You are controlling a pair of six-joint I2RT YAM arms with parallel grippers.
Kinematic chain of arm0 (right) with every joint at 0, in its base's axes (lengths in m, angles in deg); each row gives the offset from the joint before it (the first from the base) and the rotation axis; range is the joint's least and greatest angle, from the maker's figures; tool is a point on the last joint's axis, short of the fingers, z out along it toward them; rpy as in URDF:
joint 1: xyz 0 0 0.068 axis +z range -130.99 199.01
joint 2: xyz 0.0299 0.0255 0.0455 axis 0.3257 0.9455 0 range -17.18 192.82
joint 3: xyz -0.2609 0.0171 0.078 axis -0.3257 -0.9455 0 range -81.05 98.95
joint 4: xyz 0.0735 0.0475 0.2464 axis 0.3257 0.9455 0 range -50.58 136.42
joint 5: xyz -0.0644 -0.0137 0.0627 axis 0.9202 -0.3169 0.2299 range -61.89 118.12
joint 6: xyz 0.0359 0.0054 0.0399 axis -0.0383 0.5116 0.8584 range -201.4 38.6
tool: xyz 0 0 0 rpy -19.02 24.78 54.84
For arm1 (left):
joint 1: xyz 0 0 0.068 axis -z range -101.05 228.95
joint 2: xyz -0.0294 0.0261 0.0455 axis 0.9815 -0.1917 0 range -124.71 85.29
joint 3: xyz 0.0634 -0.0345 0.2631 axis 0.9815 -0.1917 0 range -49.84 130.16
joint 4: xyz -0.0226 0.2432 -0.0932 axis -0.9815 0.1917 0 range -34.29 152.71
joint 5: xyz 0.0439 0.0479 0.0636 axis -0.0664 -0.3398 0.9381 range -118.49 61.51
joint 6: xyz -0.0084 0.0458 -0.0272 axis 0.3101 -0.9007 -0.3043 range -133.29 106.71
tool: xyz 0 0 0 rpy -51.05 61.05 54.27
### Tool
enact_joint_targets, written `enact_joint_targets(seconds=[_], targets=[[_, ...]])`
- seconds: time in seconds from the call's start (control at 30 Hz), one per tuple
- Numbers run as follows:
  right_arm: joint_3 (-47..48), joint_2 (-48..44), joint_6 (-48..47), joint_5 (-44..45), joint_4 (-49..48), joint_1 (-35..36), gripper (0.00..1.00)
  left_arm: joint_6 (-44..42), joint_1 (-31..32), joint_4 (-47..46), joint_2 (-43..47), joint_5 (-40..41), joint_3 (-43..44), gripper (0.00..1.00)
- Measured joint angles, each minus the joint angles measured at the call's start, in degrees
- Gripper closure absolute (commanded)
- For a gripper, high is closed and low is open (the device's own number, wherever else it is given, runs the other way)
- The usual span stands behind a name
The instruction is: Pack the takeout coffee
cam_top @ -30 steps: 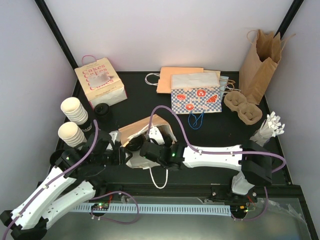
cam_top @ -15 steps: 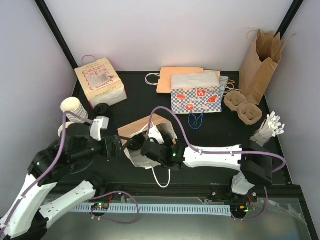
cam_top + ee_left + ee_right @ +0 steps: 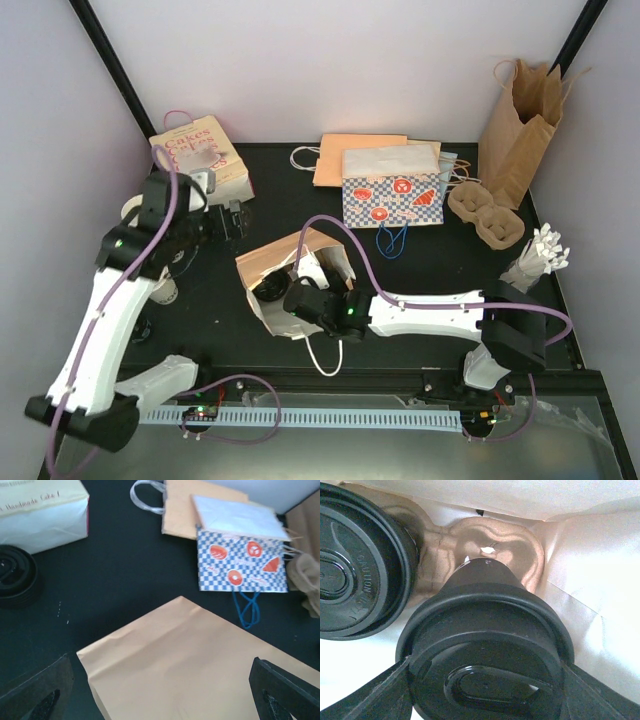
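pinching the takeout coffee (image 3: pixel 485 635) at four and eight o'clock, right jaws hold it; left jaws wide open, empty.

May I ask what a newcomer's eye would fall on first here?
The tan paper bag lying centrally on its side, the right gripper reaching into its mouth. Its jaws clasp the takeout coffee beside a second lidded cup in a pulp carrier. The left gripper hangs open at left.
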Motion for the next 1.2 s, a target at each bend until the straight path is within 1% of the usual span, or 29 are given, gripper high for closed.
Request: enact_joint_targets(seconds=[0.07,0.17,0.27,0.37,0.47,0.6,0.67,0.8,0.9,1.1,1.2], targets=[[-0.3,-0.1,-0.3,0.0,-0.3,0.0,0.32,-1.3,-4.0,-3.4,-3.6,-3.2,-2.4,0.01],[-0.4,-0.3,-0.8,-0.1,-0.6,0.0,0.32,-2.4,-7.2,-8.1,-7.7,-6.7,-6.6,0.01],[-0.6,-0.3,-1.2,-0.2,-0.7,0.0,0.32,-3.5,-8.5,-12.5,-11.0,-8.7,-9.1,0.01],[-0.6,-0.3,-1.7,-0.4,-0.9,0.0,0.32,-4.3,-8.7,-17.2,-14.9,-10.2,-9.4,0.03],[-0.9,-0.4,-2.1,-0.5,-1.3,0.0,0.33,-4.7,-8.9,-20.8,-21.6,-11.4,-8.2,0.08],[-1.1,-0.5,-2.4,-0.7,-1.7,0.0,0.33,-4.9,-9.0,-21.4,-33.3,-12.8,-3.3,0.21],[-1.3,-0.7,-2.6,-0.9,-1.9,0.0,0.33,-5.0,-9.0,-21.7,-38.1,-13.9,-1.6,0.24],[-1.4,-0.8,-2.8,-1.1,-2.2,-0.1,0.33,-5.1,-8.9,-22.4,-43.7,-16.1,-1.2,0.26],[-1.4,-0.8,-2.8,-1.3,-2.2,-0.2,0.33,-5.1,-8.5,-23.4,-46.3,-17.2,-1.0,0.28],[-1.4,-0.8,-2.8,-1.3,-2.2,-0.2,0.33,-5.3,-5.6,-24.9,-53.3,-18.5,4.1,0.36],[-1.4,-0.8,-3.2,-1.3,-2.2,-0.2,0.33,-5.9,-4.2,-25.2,-55.6,-18.5,4.8,0.37]])
